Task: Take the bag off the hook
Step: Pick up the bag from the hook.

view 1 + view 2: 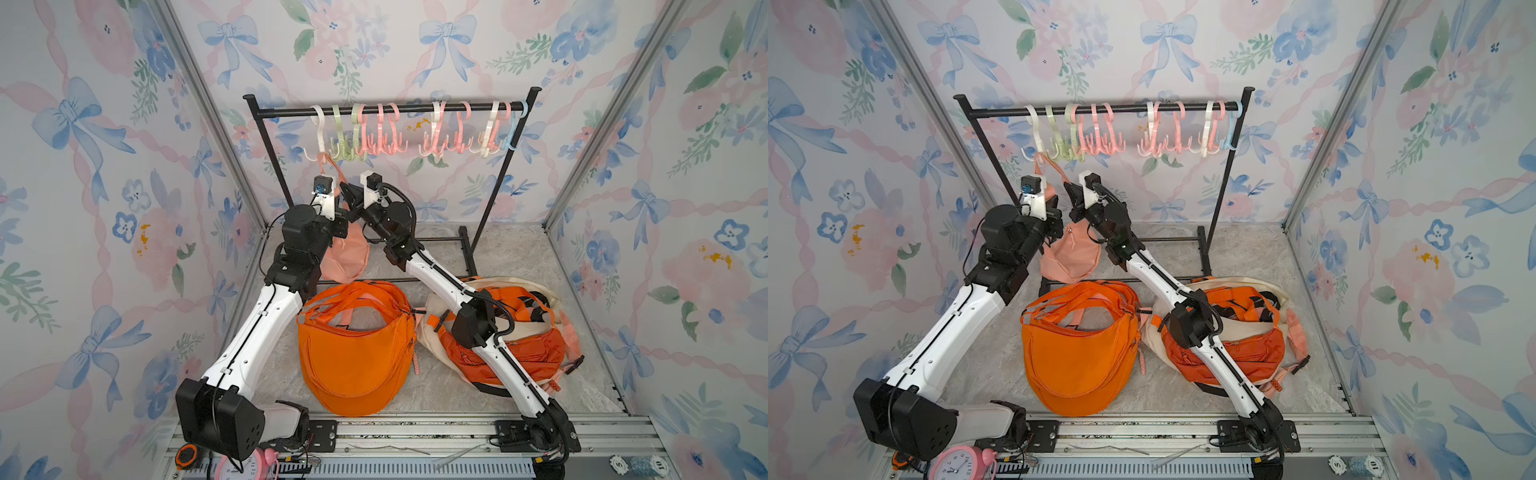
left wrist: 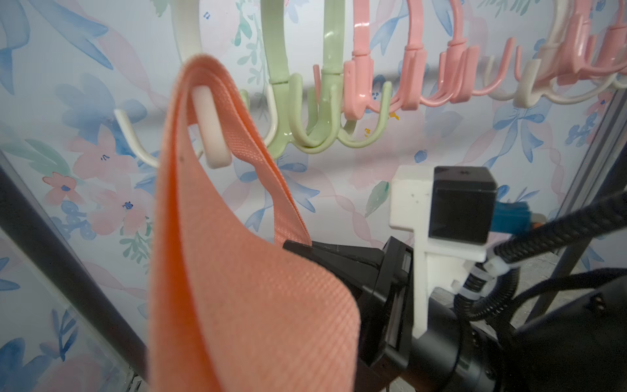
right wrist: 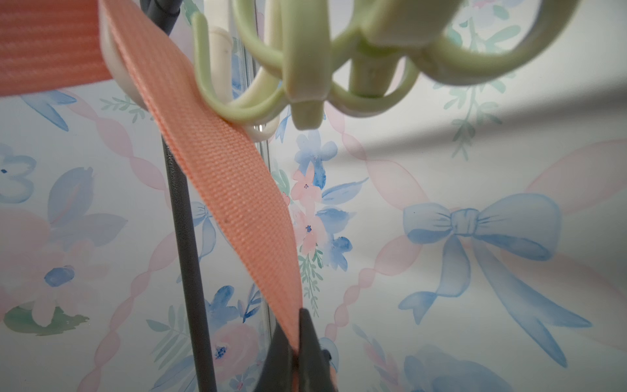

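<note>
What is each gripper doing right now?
Left gripper: shut, seemingly on the strap.
Right gripper: shut on the strap.

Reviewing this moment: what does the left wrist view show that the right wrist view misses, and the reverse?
Only the left wrist view: the right pincer seen from outside, its white camera mount behind it, and the row of pink hooks.
Only the right wrist view: that pincer's own fingertips, close up, closed on the peach strap.
Both: the strap looped over the white hook, the green hooks beside it, and the dark rack post.
</note>
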Tool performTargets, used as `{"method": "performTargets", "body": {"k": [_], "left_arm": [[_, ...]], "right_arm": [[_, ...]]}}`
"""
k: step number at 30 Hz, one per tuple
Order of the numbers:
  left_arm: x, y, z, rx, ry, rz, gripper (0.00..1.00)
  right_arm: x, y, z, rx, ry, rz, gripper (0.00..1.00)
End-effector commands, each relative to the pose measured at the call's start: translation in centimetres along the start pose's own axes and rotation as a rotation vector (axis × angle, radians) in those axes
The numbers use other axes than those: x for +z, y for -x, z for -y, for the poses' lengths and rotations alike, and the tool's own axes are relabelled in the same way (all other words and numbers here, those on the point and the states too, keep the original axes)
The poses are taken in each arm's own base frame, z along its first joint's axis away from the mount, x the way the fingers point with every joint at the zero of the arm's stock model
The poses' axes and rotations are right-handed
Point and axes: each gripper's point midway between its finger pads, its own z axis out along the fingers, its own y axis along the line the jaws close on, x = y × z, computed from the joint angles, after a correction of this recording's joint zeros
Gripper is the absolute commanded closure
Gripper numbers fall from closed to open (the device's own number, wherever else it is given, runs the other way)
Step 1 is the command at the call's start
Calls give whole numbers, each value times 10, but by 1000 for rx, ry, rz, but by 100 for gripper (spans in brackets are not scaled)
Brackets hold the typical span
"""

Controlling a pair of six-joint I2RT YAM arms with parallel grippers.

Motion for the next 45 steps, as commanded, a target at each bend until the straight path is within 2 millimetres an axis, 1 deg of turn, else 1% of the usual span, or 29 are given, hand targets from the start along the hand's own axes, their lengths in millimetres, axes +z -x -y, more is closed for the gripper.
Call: {"method": "performTargets", "body": {"k": [1, 5, 9, 13, 17, 20, 23, 26, 31, 37, 40, 44, 45], "left_arm": [[-11, 20, -7, -5, 13, 41, 100], [-10, 36, -11, -19, 9, 46, 100], [-14, 59, -14, -25, 16, 95, 100], [-20, 80, -19, -29, 27, 139, 100], [-32, 105, -25, -19, 44, 190, 100], [-44, 119, -34, -19, 66, 222, 100], [-57, 131, -43, -31, 89, 260, 100], [-69, 138, -48, -49, 105, 297, 100], [-81, 148, -49, -55, 103, 330, 100], [-107, 160, -48, -54, 92, 374, 100], [-120, 159, -46, -50, 79, 381, 100], [-140, 151, -43, -56, 65, 386, 100], [-146, 147, -42, -60, 62, 393, 100]], "right_arm": [[-1, 71, -4, 1, 17, 106, 100], [-2, 88, -8, 10, 35, 114, 100], [-3, 105, -14, 12, 55, 118, 100], [-6, 126, -24, 18, 88, 132, 100], [-10, 148, -36, 20, 117, 149, 100], [-16, 159, -50, 15, 140, 155, 100], [-22, 166, -62, -1, 152, 161, 100], [-26, 170, -70, -7, 162, 153, 100], [-37, 175, -83, -20, 166, 146, 100], [-59, 182, -99, -40, 168, 133, 100], [-75, 186, -117, -87, 180, 122, 100], [-96, 188, -139, -134, 203, 92, 100], [-102, 191, -145, -141, 211, 89, 100]]}}
